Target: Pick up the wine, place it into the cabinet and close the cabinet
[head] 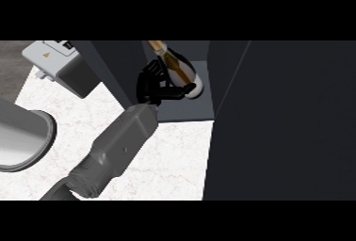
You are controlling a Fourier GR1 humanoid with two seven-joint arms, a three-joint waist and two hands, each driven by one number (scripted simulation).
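Observation:
A dark wine bottle (182, 70) with a gold neck and a white band leans inside the open cabinet (186, 112), neck pointing to the back left. My left hand (154, 88) is inside the cabinet opening, on the bottle's left side, with fingers and thumb curled round its body. The grey forearm (122, 141) comes in from the lower left over the counter. The cabinet's dark door (285, 117) stands open and fills the right side of the view. My right hand does not show.
A grey box-shaped appliance (59, 63) stands at the back left beside the cabinet's left wall (111, 70). A large round metal vessel (24, 136) sits at the left edge. White marble counter (177, 160) lies in front of the cabinet.

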